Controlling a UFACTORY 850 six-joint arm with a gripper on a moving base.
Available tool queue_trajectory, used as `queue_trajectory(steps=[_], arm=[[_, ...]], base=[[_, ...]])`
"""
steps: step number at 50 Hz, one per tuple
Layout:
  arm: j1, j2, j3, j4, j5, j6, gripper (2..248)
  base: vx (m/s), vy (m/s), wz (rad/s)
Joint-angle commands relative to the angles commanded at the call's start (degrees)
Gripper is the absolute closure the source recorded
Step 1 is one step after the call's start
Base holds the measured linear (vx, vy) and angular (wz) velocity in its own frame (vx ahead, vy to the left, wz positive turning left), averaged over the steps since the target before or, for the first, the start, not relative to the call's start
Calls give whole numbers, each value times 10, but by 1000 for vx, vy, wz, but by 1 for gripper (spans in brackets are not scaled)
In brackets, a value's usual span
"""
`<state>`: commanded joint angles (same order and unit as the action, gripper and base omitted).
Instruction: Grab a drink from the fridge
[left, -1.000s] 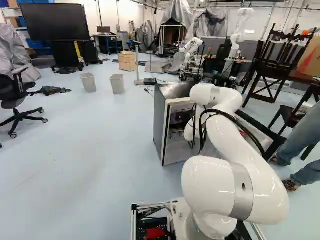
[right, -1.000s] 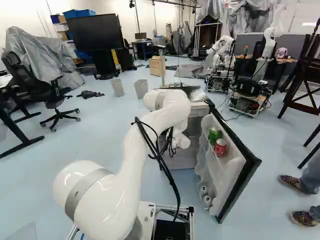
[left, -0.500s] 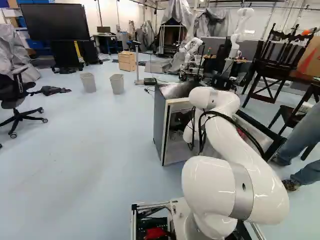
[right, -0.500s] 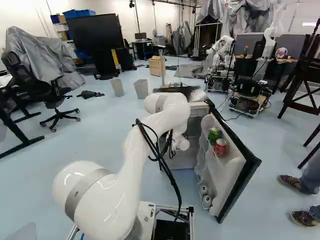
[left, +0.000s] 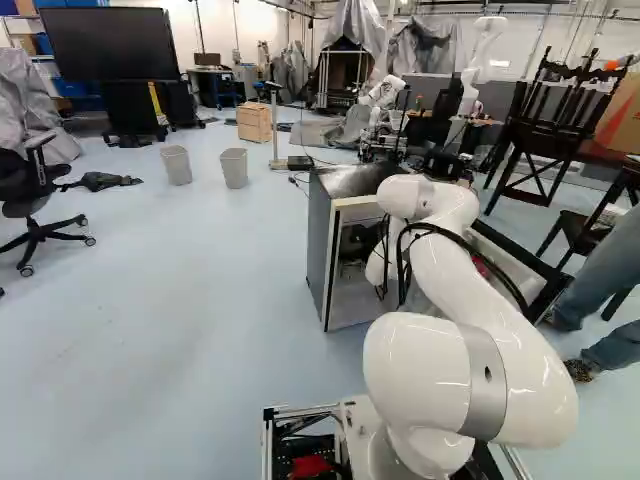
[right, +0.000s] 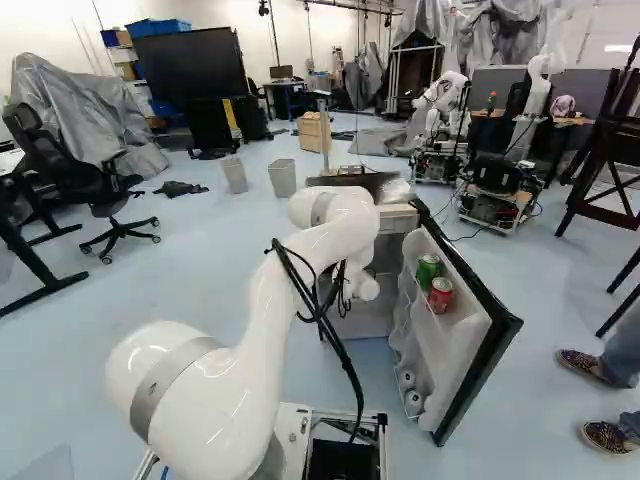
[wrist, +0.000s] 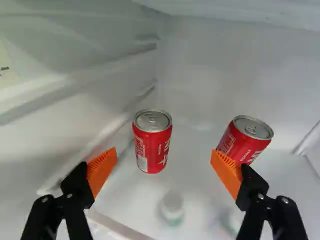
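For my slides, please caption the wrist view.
Open tool facing two red cans standing inside a white fridge.

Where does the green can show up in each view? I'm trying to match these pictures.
Left base view: I can't see it there.
Right base view: the green can is right of the middle, on the open fridge door, next to a red can.
Wrist view: not in it.
Shared landmark: the fridge, just beyond the arm in both base views; the wrist view looks inside it.
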<state>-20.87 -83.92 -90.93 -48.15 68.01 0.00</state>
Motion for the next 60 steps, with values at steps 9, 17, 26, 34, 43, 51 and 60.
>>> queue_trajectory(steps=[9,17,26,34,43,51,60], arm=[[3,-6,-11,0,0,0,3],[6,-7,-14,0,0,0,3],[12,-7,-14,0,0,0,3],[14,-7,-14,0,0,0,3],[17,-7,-13,0,0,0,3],[20,-6,-13,0,0,0,3],[20,-6,-12,0,0,0,52]], base=[[0,0,0],[0,0,0],[0,0,0],[0,0,0],[0,0,0],[0,0,0],[0,1,11]])
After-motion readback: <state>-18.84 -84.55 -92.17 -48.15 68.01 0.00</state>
